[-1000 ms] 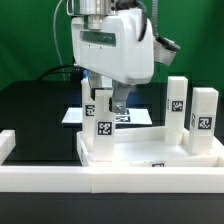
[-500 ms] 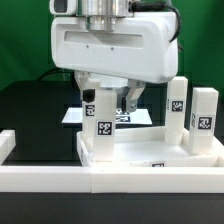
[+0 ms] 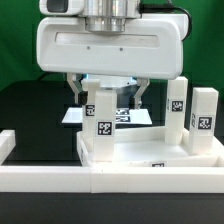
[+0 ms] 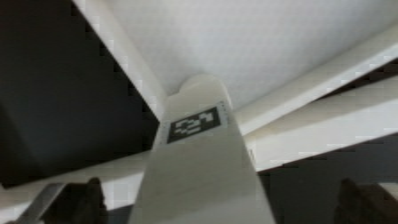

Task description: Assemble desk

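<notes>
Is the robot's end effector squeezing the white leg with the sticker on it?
No. In the exterior view the end effector stands wide open, its fingers apart on either side of the upright leg, not pressing it.

marker board (image 3: 118,117) mostly hidden behind end effector (image 3: 108,97), tabletop (image 3: 150,158) front rim cut by rail (image 3: 60,180)

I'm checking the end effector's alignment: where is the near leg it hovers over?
In the exterior view the leg stands upright on the tabletop at its left corner, directly beneath the open end effector.
</notes>
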